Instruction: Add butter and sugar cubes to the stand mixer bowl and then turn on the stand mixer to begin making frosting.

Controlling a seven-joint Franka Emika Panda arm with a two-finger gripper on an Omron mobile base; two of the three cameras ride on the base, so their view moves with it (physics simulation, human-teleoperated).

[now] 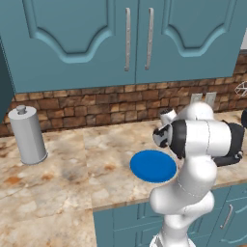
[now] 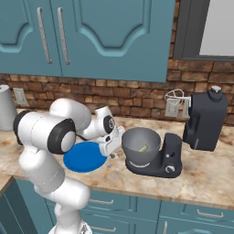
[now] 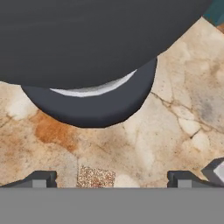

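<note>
I hold my two-finger gripper (image 2: 111, 153) low over the marbled beige tabletop (image 2: 205, 176), just beside the deep rounded grey metal stand mixer bowl (image 2: 140, 144), between it and the flat round blue plate (image 2: 82, 157). In the hand view the dark finger tips (image 3: 39, 178) stand wide apart with nothing between them. Just ahead of them lies a small speckled brownish square (image 3: 95, 176), which I judge to be a sugar cube, though it is too coarse to be sure.

The small yellowish-tan stick of butter (image 2: 143, 148) lies inside the bowl, which sits on the flat base of the dark charcoal-black stand mixer (image 2: 201, 123). The mixer's boxy head is tilted up and back, and the small white-ringed knob (image 2: 170, 168) sits on the base's front. I see nothing on the plate.

The risk here is closeness. The bowl's curved wall and pale-ringed foot loom right in front of my hand, so a careless descent or swing could knock the bowl. The cube is small and lies between the plate and the bowl; a badly centred pinch could flick it away.
</note>
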